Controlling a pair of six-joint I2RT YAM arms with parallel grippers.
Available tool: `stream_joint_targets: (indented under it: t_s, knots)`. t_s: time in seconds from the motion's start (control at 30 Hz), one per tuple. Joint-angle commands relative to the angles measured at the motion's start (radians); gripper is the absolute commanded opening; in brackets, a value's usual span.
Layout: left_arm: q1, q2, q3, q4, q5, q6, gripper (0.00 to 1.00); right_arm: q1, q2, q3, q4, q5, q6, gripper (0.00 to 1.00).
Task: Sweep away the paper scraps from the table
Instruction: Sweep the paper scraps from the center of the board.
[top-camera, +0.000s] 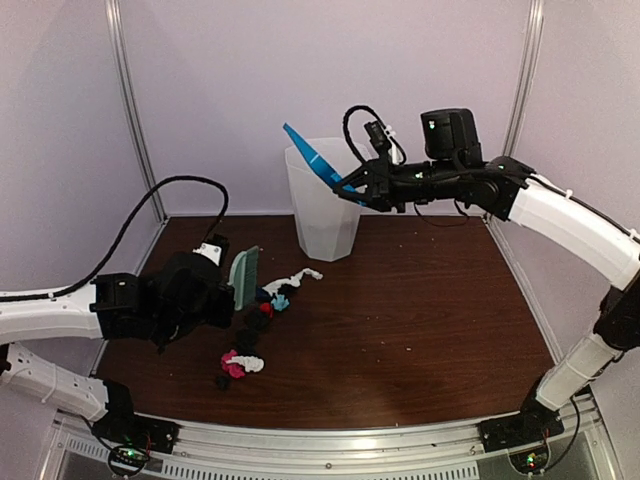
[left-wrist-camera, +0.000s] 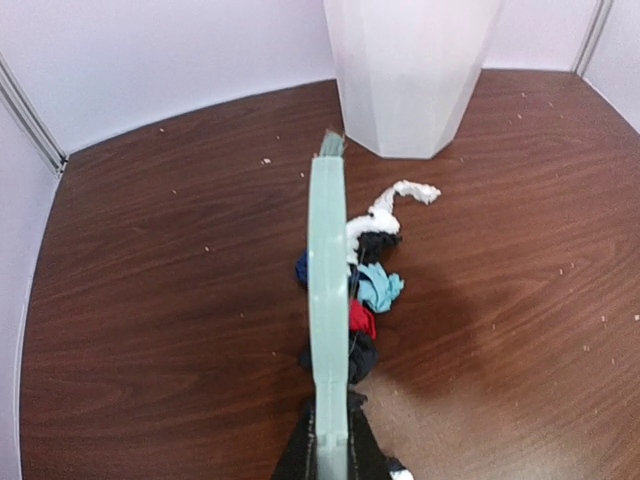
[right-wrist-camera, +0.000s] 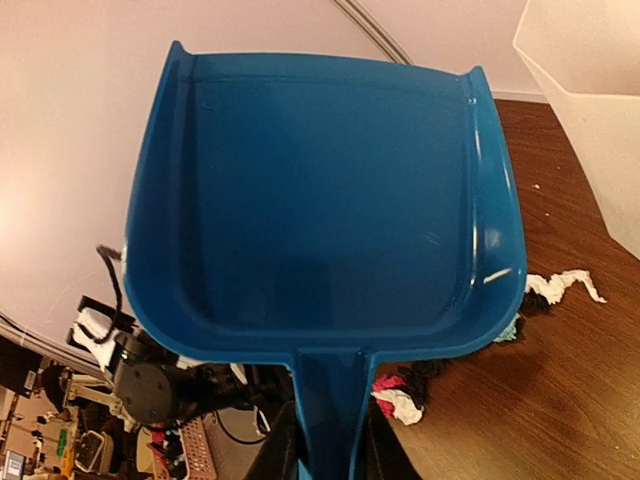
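The paper scraps (top-camera: 268, 318) lie in a loose line on the table (top-camera: 420, 320), left of centre, in white, black, red, light blue and pink. They also show in the left wrist view (left-wrist-camera: 372, 290) and in the right wrist view (right-wrist-camera: 405, 398). My left gripper (top-camera: 222, 295) is shut on the mint-green hand brush (top-camera: 243, 277), whose head stands just left of the scraps (left-wrist-camera: 328, 300). My right gripper (top-camera: 372, 186) is shut on the handle of the blue dustpan (top-camera: 312, 160), held high and tilted in front of the white bin (top-camera: 322, 205). The dustpan (right-wrist-camera: 320, 200) looks empty.
The white translucent bin stands at the back centre of the table (left-wrist-camera: 415, 70). Purple walls with metal posts enclose the back and sides. A metal rail (top-camera: 330, 445) runs along the front edge. Tiny paper crumbs dot the wood.
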Motion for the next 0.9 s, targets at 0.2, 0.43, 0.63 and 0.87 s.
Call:
stream_joint_targets:
  t_s: [0.2, 0.43, 0.63, 0.87]
  knots:
    - [0.263, 0.133, 0.157, 0.134, 0.109, 0.213, 0.00, 0.112, -0.333, -0.459, -0.032, 0.383, -0.133, 0.00]
    - [0.416, 0.307, 0.234, 0.203, 0.265, 0.300, 0.00, 0.192, -0.501, -0.691, -0.004, 0.492, -0.092, 0.00]
    - [0.477, 0.452, 0.294, 0.219, 0.358, 0.362, 0.00, 0.251, -0.582, -0.818, -0.007, 0.561, -0.043, 0.00]
    - [0.504, 0.591, 0.319, 0.234, 0.440, 0.380, 0.00, 0.296, -0.602, -0.888, -0.016, 0.604, -0.016, 0.00]
